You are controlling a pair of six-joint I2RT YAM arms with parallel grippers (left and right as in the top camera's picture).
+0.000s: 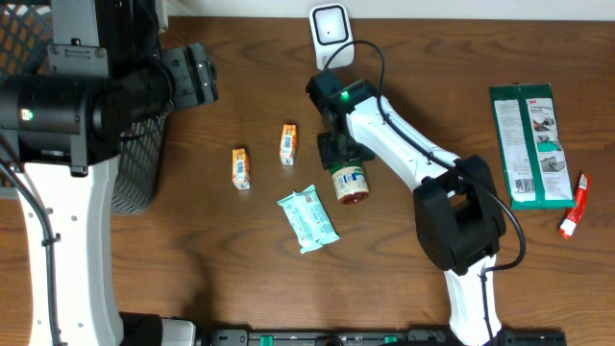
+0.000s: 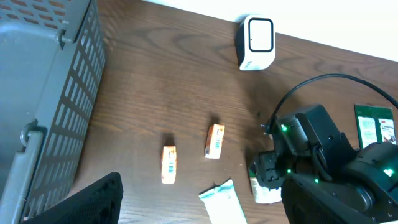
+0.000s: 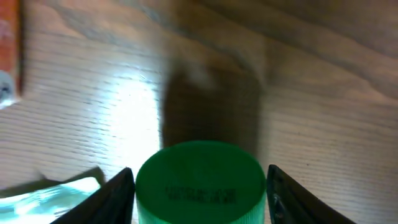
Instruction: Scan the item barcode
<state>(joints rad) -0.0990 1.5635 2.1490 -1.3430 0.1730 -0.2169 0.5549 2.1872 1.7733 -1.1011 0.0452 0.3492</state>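
Jar [image 1: 351,183] with a green lid was seen standing upright on the table [image 1: 432,58], well apart from the scanner [image 1: 330,26], on its robot-facing side. The right gripper [image 1: 338,154] was positioned over the jar's lid end. In the wrist view its fingers [image 3: 118,196] were set at either side of the lid [image 3: 200,186]; whether it was pinched or merely flanked could not be told. The left gripper [image 1: 207,79] was held far left of the scanner, above the basket [image 1: 135,183], jaws spread, nothing between them. An orange box [image 1: 240,167], a second orange box [image 1: 288,143] and a teal packet [image 1: 308,218] were placed left of the scanner, nearer the robot.
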